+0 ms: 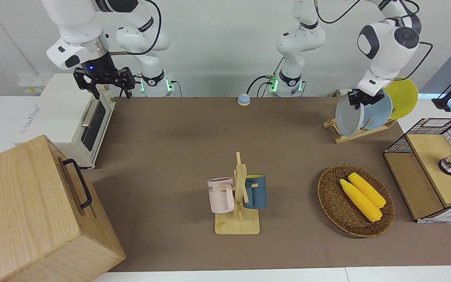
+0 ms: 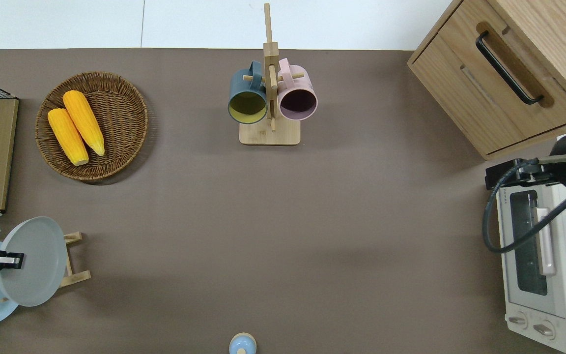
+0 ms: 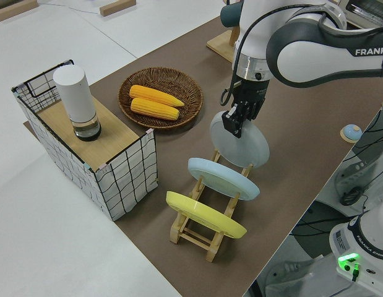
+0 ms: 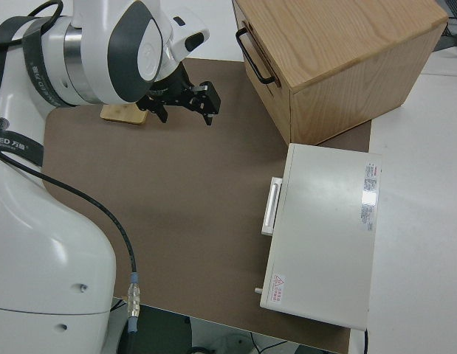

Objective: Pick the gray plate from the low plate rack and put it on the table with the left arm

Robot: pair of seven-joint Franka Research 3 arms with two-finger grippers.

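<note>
The left claw [image 1: 358, 98] is clenched on the upper rim of the gray plate [image 1: 349, 116], which hangs tilted over the end slot of the low plate rack [image 1: 356, 132], near the bench [image 1: 178, 133] corner at the left arm's end, on the robots' edge. In the left side view the plate's lower edge seems clear of the pegs, though I cannot tell for certain whether it still touches the rack. The light blue plate [image 3: 223, 177] and the yellow plate [image 3: 205, 214] stand in the slots beside it.

The main risk, as I judge it, is the thin rim grip: the plate hangs from one edge, so a quick swing could make it pivot or slip out. Its lower edge could also catch a peg and drag the light rack, tipping the neighbouring plates. The right arm is parked, its claw [image 1: 106, 84] released.
</note>
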